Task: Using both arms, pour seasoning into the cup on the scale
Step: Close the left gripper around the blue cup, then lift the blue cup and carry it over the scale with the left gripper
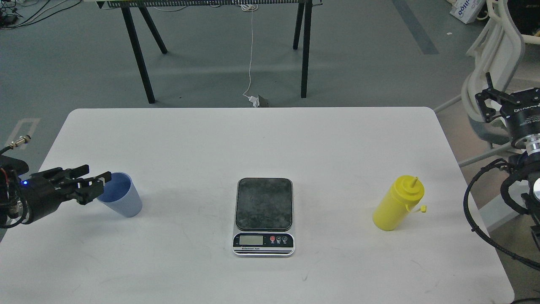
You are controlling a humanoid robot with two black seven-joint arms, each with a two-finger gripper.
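The light-blue cup (123,199) stands on the white table (253,139) at the left, apart from the scale. The scale (263,203) lies in the middle with nothing on its dark platform. The yellow seasoning bottle (396,204) stands upright at the right, nozzle up and small cap hanging at its side. My left gripper (97,174) is low over the table just left of the cup, fingers apart, one fingertip (105,176) at the cup's left rim; it holds nothing. My right gripper (512,86) is raised off the table's right edge, open and empty, partly cut by the frame.
Black trestle legs (139,55) and a white cable (251,50) stand on the grey floor behind the table. A white chair (493,50) is at the far right, behind my right arm. Looped black cables (472,211) hang beside the table's right edge.
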